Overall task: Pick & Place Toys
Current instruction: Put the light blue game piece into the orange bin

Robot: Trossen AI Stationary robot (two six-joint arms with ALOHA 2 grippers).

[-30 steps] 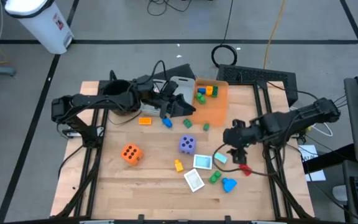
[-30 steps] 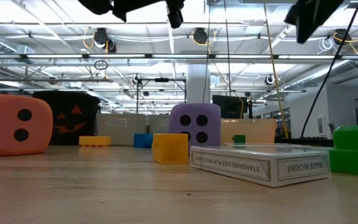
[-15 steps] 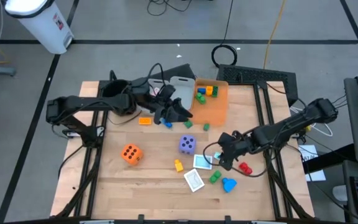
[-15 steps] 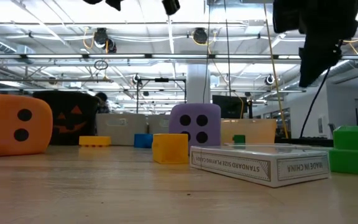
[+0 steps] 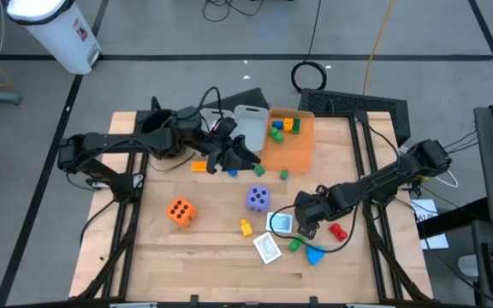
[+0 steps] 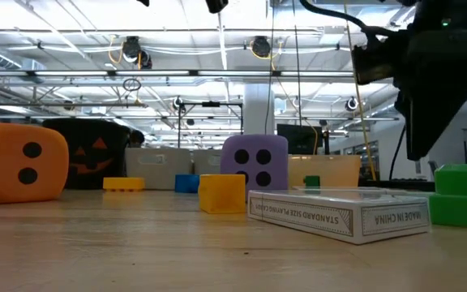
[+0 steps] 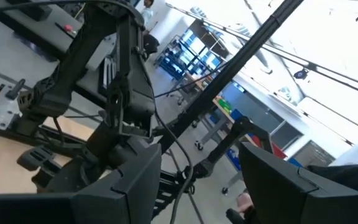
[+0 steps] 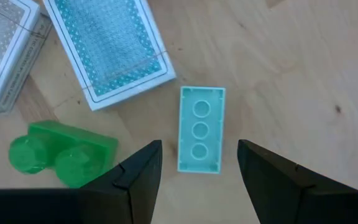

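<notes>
The right gripper [image 8: 199,180] is held low over a pale teal brick [image 8: 201,128] lying flat on the table [image 5: 212,257] — its fingers open on either side, so that a grasp seems prepared. The brick lies just beside a teal card pack [image 8: 107,46]. The left gripper [image 5: 245,154] is held raised near the orange bin [image 5: 302,150], fingers apart and empty — apparently waiting.

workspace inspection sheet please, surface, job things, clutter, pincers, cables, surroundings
surface: wooden table, toys scattered across it
job's things: orange die, purple die, teal card deck, mint block, green block
clutter: orange bin holding blocks, grey bin
pincers: right pincer open, fingers straddling the mint block from above; left pincer open, raised near the bins
cables: black cable trailing beside the right arm
surroundings: white container on the floor
</notes>
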